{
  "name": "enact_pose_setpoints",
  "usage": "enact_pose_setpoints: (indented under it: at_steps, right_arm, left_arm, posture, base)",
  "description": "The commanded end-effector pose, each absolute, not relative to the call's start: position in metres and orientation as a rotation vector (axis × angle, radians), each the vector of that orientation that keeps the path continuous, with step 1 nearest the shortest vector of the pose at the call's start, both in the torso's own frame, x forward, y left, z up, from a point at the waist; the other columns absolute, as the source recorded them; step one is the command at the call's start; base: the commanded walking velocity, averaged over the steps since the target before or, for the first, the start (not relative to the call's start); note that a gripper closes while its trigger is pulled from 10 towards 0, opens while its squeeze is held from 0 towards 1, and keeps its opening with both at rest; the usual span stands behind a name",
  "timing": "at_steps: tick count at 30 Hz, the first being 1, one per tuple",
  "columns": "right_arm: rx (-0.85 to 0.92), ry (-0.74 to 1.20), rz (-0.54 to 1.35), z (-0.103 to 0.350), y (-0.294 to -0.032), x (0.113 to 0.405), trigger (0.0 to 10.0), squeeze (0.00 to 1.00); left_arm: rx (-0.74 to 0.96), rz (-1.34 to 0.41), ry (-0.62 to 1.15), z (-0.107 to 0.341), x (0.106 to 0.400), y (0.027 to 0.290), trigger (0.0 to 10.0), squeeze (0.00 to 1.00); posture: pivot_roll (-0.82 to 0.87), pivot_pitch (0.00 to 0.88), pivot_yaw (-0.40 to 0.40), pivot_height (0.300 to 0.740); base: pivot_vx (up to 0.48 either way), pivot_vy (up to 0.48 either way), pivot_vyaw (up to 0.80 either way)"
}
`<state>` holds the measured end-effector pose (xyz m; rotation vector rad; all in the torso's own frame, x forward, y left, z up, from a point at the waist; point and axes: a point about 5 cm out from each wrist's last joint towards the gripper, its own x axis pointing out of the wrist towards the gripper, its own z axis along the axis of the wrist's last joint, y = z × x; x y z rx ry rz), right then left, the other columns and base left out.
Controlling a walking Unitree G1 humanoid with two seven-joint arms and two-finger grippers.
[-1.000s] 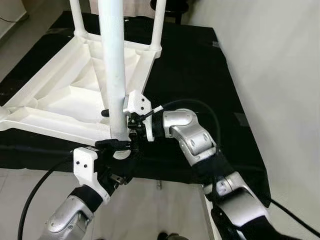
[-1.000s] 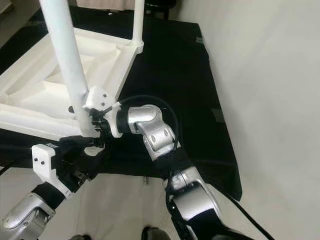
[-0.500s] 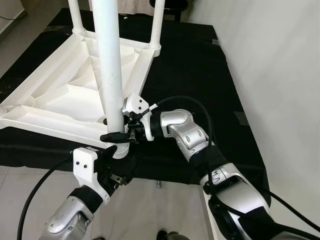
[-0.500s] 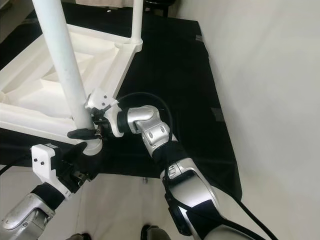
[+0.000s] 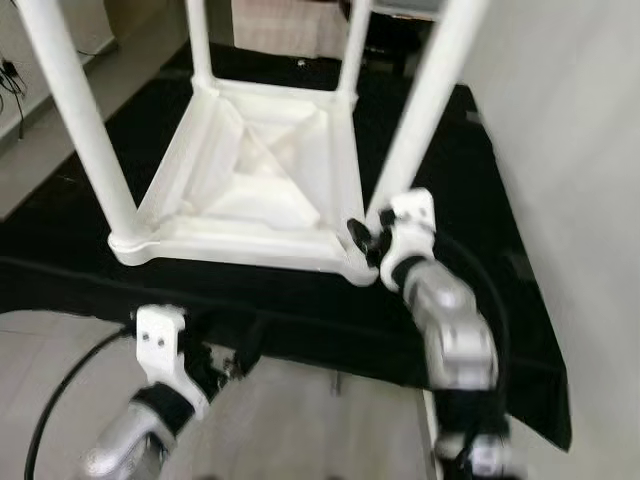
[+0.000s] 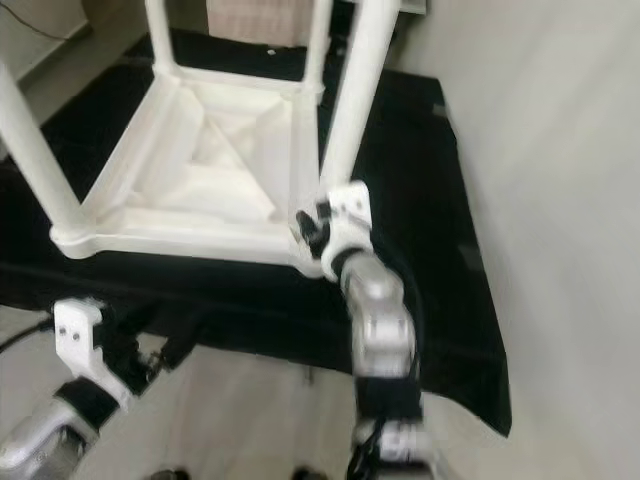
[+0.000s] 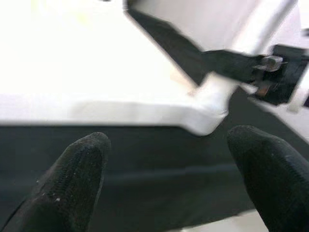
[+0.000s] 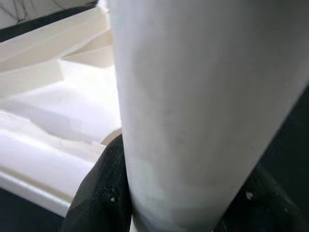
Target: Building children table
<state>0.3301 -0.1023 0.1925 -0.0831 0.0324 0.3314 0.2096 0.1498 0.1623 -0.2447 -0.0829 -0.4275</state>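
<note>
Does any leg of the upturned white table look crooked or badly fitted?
No. The leg at the near right corner, clasped by the right gripper, looks as straight as the near left leg and the two far legs. It seems seated in its corner like the others.

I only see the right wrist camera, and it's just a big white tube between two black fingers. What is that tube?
Observer: It is a white plastic table leg, standing at the near right corner of the upside-down white plastic table. The right gripper clasps its bottom end.
Operator: Is the other hand helping?
Observer: No. The left gripper is open and holds nothing, low in front of the table's near edge, where the black cloth hangs.
</note>
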Motion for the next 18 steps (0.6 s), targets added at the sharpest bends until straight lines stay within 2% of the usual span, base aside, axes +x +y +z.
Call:
enact_pose_setpoints:
  at_steps: [1, 3, 5, 6, 9, 10, 11, 12, 13, 14, 15, 16, 18]
  right_arm:
    - [-0.157, 0.122, 0.331, 0.173, -0.1, 0.326, 0.0, 0.0]
    - [-0.156, 0.133, 0.452, 0.175, -0.082, 0.325, 0.0, 0.0]
    - [-0.147, 0.149, 0.509, 0.174, -0.075, 0.323, 0.0, 0.0]
    - [-0.149, 0.158, 0.539, 0.174, -0.069, 0.32, 5.5, 0.0]
    - [-0.151, 0.174, 0.545, 0.176, -0.062, 0.313, 5.5, 0.0]
    - [-0.13, 0.163, 0.572, 0.179, -0.058, 0.311, 10.0, 0.0]
    - [-0.13, 0.163, 0.572, 0.179, -0.058, 0.311, 10.0, 0.0]
    - [-0.04, 0.132, 0.703, 0.19, -0.044, 0.306, 10.0, 0.0]
    - [-0.04, 0.132, 0.703, 0.19, -0.044, 0.306, 10.0, 0.0]
    - [-0.014, 0.11, 0.832, 0.195, -0.035, 0.303, 10.0, 1.0]
    - [-0.003, 0.097, 0.914, 0.198, -0.03, 0.301, 10.0, 1.0]
    - [-0.003, 0.097, 0.914, 0.198, -0.03, 0.301, 10.0, 1.0]
    - [-0.029, 0.006, 1.146, 0.211, -0.022, 0.301, 10.0, 1.0]
  left_arm:
    - [-0.244, -0.431, -0.051, 0.155, 0.207, 0.151, 10.0, 0.0]
    - [-0.241, -0.427, -0.05, 0.154, 0.207, 0.151, 10.0, 0.0]
    - [-0.24, -0.423, -0.051, 0.154, 0.207, 0.151, 10.0, 0.0]
    - [-0.24, -0.422, -0.051, 0.154, 0.207, 0.151, 10.0, 0.0]
    - [-0.24, -0.423, -0.051, 0.154, 0.206, 0.151, 10.0, 0.0]
    - [-0.241, -0.423, -0.051, 0.153, 0.206, 0.151, 10.0, 0.0]
    - [-0.241, -0.423, -0.051, 0.153, 0.206, 0.151, 10.0, 0.0]
    - [-0.244, -0.426, -0.051, 0.153, 0.206, 0.15, 10.0, 0.0]
    - [-0.244, -0.426, -0.051, 0.153, 0.206, 0.15, 10.0, 0.0]
    - [-0.245, -0.427, -0.05, 0.153, 0.206, 0.15, 10.0, 0.0]
    - [-0.245, -0.428, -0.05, 0.153, 0.206, 0.149, 10.0, 0.0]
    - [-0.245, -0.428, -0.05, 0.153, 0.206, 0.149, 10.0, 0.0]
    - [-0.248, -0.429, -0.053, 0.153, 0.206, 0.148, 10.0, 0.0]
  posture:
    - [0.03, 0.173, -0.124, 0.74]
    - [0.04, 0.165, -0.129, 0.74]
    - [0.04, 0.165, -0.129, 0.74]
    - [0.04, 0.161, -0.128, 0.74]
    - [0.04, 0.161, -0.128, 0.74]
    - [0.04, 0.157, -0.128, 0.74]
    - [0.04, 0.157, -0.128, 0.74]
    - [0.04, 0.157, -0.128, 0.74]
    - [0.04, 0.157, -0.128, 0.74]
    - [0.04, 0.156, -0.129, 0.74]
    - [0.04, 0.156, -0.129, 0.74]
    - [0.04, 0.156, -0.129, 0.74]
    - [0.05, 0.16, -0.131, 0.74]
  base:
    - [0.0, 0.0, 0.0]
    - [0.0, 0.0, 0.0]
    - [0.0, 0.0, 0.0]
    - [0.0, 0.0, 0.0]
    - [0.0, 0.0, 0.0]
    - [0.0, 0.0, 0.0]
    - [0.0, 0.0, 0.0]
    - [0.0, 0.0, 0.0]
    - [0.0, 0.0, 0.0]
    - [0.0, 0.0, 0.0]
    - [0.0, 0.0, 0.0]
    - [0.0, 0.0, 0.0]
    - [0.0, 0.0, 0.0]
